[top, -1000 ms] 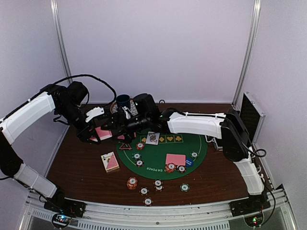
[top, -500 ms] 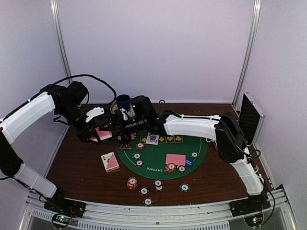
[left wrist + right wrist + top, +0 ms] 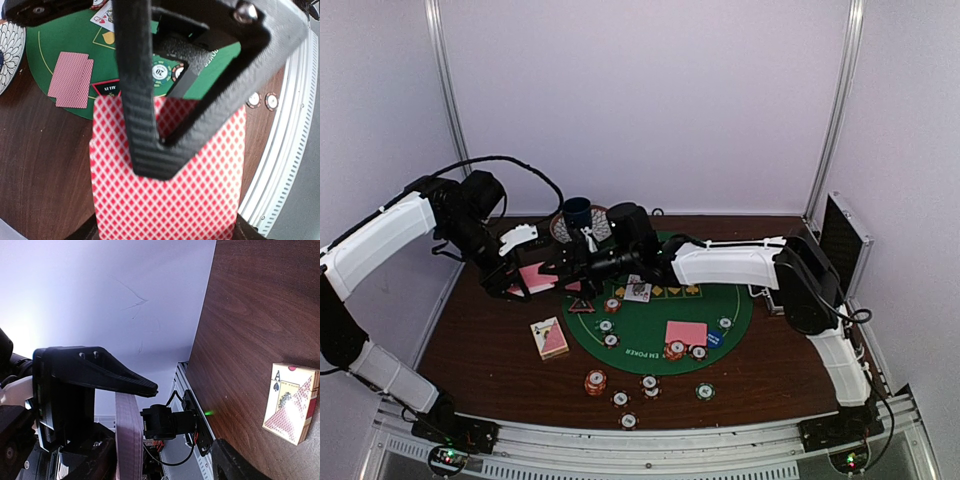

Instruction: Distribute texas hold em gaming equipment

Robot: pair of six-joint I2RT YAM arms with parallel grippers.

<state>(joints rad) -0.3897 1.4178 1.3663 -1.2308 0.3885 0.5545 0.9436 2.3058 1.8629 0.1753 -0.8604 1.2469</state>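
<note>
My left gripper (image 3: 523, 277) (image 3: 165, 235) is shut on a deck of pink-backed cards (image 3: 534, 277) (image 3: 165, 200), held above the table's left side. The right gripper (image 3: 565, 268) (image 3: 185, 417) reaches in from the right, jaws apart. One finger (image 3: 145, 125) lies on the deck's top card. The deck's edge (image 3: 129, 440) shows beside that finger. On the green mat (image 3: 740, 310) lie face-down cards (image 3: 686, 333) (image 3: 71, 79), a face-up card (image 3: 638, 290), a triangle (image 3: 582, 306) (image 3: 107, 88), a blue button (image 3: 714, 338) and chips (image 3: 610, 340). More chips (image 3: 595, 381) sit near the front.
A card box (image 3: 550, 338) (image 3: 292, 402) lies on the wood left of the mat. A dark blue mug (image 3: 577, 211) stands on a patterned plate (image 3: 600, 228) (image 3: 10, 50) at the back. An open case (image 3: 845, 245) stands at the right edge.
The right gripper's jaws have narrowed at the deck and its wrist has shifted slightly right. The left arm and the deck have stayed put.
</note>
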